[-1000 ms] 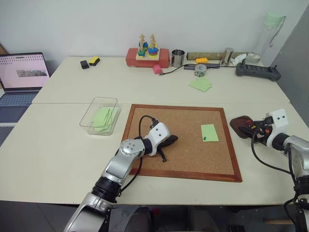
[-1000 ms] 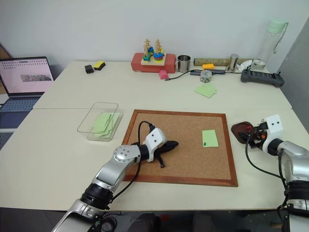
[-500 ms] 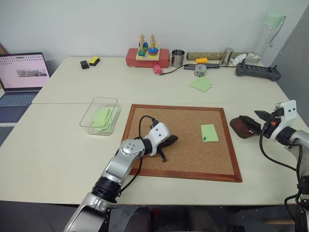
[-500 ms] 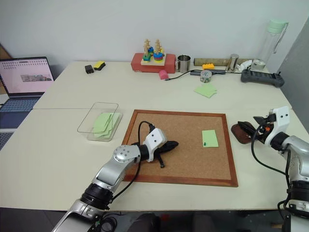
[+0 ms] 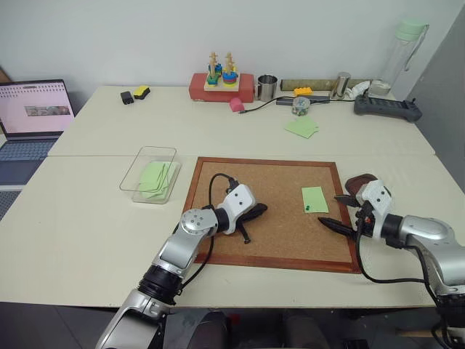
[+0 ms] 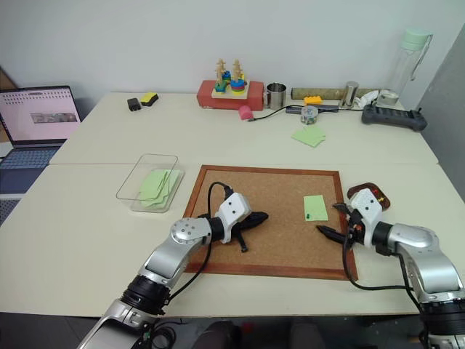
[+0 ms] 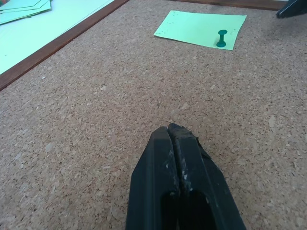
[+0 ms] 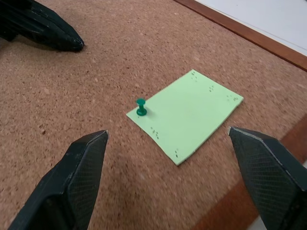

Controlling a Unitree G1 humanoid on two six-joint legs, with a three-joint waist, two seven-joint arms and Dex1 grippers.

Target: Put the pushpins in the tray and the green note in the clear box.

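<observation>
A: Where is there free room on the corkboard (image 5: 272, 247)?
B: The bare cork between the two arms, across the middle. Its wood frame runs close by the right gripper (image 5: 340, 211), which hangs over the right edge of the board. The tray (image 5: 357, 183) sits on the table just outside that edge, partly hidden behind the right wrist.

A: Green note (image 5: 314, 199)?
B: Flat on the right part of the board, long axis running near to far. One dark green pushpin (image 8: 141, 107) stands upright in its near-left corner, head up.

A: Right gripper state?
B: Fingers spread wide, nothing between them. In the right wrist view they straddle the note and pin, apart from both.

A: Left gripper (image 7: 172, 132)?
B: Fingers pressed together, holding nothing, tip low over the cork left of centre, pointing right toward the note and well apart from it.

A: Clear box (image 5: 149, 173)?
B: On the table left of the board, with green notes inside.
</observation>
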